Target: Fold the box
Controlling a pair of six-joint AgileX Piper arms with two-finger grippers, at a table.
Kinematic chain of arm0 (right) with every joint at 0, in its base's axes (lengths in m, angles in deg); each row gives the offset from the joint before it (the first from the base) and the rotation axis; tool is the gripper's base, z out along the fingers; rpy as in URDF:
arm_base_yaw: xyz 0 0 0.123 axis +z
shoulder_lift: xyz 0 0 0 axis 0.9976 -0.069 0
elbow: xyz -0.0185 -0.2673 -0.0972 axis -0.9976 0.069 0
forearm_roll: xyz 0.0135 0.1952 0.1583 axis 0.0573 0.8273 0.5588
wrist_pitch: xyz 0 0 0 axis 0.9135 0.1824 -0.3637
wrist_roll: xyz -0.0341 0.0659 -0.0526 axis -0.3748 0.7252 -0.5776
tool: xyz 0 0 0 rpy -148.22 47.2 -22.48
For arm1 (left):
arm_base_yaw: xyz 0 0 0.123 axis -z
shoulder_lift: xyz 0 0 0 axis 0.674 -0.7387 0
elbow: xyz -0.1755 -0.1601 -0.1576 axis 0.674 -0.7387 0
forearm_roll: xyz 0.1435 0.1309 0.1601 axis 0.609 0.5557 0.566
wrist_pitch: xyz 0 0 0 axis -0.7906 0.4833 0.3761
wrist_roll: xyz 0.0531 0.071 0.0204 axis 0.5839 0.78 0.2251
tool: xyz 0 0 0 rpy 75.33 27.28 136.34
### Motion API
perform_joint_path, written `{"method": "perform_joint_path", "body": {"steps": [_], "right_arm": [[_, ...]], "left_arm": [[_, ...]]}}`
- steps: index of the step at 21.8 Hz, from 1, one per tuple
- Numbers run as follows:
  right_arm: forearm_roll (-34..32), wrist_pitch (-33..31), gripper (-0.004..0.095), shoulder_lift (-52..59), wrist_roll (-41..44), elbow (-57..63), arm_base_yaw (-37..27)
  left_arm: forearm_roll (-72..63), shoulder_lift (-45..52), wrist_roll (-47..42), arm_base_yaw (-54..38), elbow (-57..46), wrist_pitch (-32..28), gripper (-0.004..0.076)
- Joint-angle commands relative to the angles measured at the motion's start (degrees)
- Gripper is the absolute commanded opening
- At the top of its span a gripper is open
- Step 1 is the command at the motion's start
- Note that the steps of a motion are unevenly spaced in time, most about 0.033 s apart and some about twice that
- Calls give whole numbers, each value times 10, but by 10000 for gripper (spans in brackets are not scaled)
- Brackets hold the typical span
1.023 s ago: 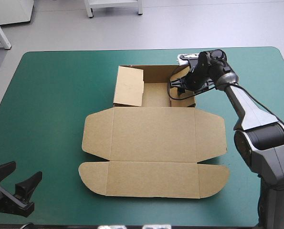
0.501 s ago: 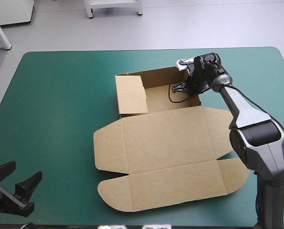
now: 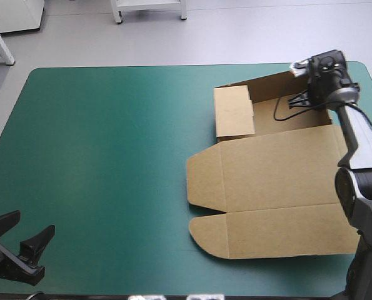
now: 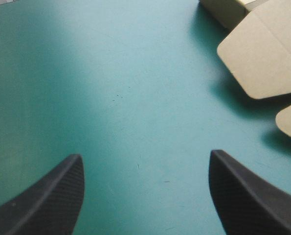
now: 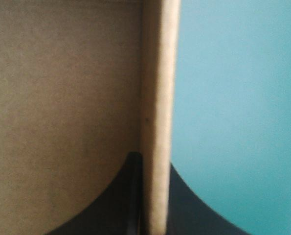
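Nothing legible in any view: no text, label, brand, number or sign. Box point(image 3: 279, 169): plain brown board on every face showing. Teal-green cover point(image 3: 110, 156): plain, unmarked

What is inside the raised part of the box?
Only bare brown board shows on the floor of the box. The right gripper clamps its wall, one finger inside. An inward-folded side flap hides the floor beneath.
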Motion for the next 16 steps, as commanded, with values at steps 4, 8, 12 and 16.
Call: {"method": "perform_joint_path", "body": {"steps": [4, 8, 12, 16], "right_arm": [[-69, 21, -11, 65, -31, 16, -135], [-127, 48, -11, 65, -27, 103, -209], [-127, 89, -12, 65, -21, 174, -244], [-103, 106, 10, 65, -4, 200, -269]], "left_arm": [[5, -9, 3, 4, 11, 12, 510], [5, -9, 3, 4, 11, 4, 510], [9, -9, 3, 4, 11, -1, 510], [10, -9, 3, 4, 11, 6, 510]]}}
